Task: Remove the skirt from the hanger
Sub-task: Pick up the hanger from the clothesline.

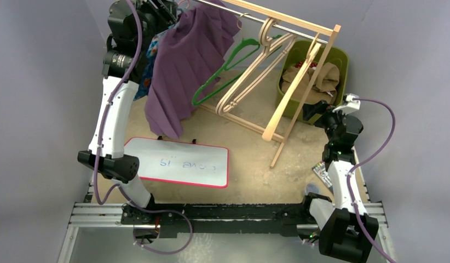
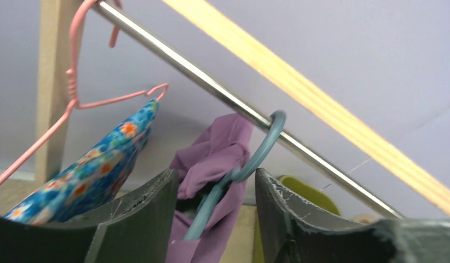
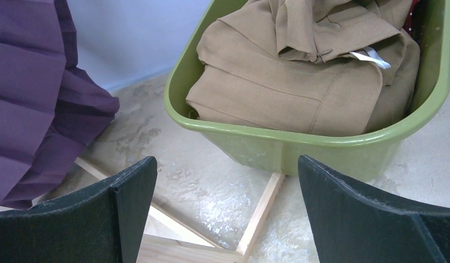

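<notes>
The purple pleated skirt [image 1: 184, 60] hangs from a light blue hanger [image 2: 261, 150] hooked over the metal rail [image 2: 212, 90] of the wooden rack [image 1: 299, 27]. In the left wrist view the skirt's bunched waist [image 2: 212, 159] and the hanger's neck sit between the fingers of my left gripper [image 2: 214, 172], which is open with a gap on each side. In the top view that gripper [image 1: 168, 15] is up at the rail, beside the skirt. My right gripper [image 1: 317, 109] stands wide open and holds nothing, low near the rack's foot [image 3: 227, 164].
A floral garment [image 2: 97, 170] on a pink wire hanger [image 2: 75, 82] hangs left of the skirt. A green hanger [image 1: 223, 71] and wooden hangers [image 1: 255, 71] hang to its right. A green bin [image 3: 288, 139] holds tan clothes [image 3: 299, 66]. A whiteboard [image 1: 179, 161] lies in front.
</notes>
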`<state>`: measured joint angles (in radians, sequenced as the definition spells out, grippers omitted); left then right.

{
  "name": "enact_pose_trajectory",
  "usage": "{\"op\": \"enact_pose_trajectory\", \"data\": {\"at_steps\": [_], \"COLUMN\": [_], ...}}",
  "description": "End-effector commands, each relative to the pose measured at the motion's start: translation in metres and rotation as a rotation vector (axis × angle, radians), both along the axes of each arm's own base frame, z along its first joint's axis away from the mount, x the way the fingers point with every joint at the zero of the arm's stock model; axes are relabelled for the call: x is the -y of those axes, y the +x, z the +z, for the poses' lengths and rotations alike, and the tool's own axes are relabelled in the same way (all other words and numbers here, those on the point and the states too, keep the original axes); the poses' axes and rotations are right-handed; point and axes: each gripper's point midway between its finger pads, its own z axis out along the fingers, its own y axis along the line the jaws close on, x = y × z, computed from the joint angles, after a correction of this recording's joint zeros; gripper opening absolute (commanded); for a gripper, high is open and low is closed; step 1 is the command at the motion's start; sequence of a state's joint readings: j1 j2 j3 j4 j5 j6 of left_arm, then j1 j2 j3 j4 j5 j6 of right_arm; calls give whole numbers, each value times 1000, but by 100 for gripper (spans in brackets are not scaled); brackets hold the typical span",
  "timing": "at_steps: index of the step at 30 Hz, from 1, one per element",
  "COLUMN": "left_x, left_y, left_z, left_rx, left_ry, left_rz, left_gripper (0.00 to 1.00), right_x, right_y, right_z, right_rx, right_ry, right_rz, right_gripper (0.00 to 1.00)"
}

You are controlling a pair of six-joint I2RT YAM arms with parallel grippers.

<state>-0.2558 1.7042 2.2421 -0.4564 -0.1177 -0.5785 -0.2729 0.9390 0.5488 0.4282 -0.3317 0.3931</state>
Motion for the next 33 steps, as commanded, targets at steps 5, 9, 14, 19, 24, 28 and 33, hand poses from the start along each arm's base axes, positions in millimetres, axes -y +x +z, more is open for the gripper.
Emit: {"op": "enact_pose_trajectory", "data": {"at_steps": [5,9,14,19,24,28,33], "left_x": [23,25,25,25,28,31,29], "left_y": [12,16,13,7,-4,-15,-36], "left_z": [42,43,44,46,65,85,108], "left_rx": [168,181,187,191,229,266,324], "left_ry": [-118,-116,-125,-141,-199,-293,-405], "left_rz": [-170,-180,-184,-195,-229,-270,-310], "left_gripper": [51,40,18,5,0,0,0], "right_x": [-1,0,0,-1,-1,0,1], "right_y": [0,0,1,2,3,2,3], "right_z": [20,20,21,21,20,17,19], "right_rx": [77,78,71,70,76,72,68], "right_ry": [-15,-21,-40,-30,-14,-21,-39], "right_rz": [1,-2,1,9,4,2,1], "right_gripper": [99,99,99,99,99,99,99]}}
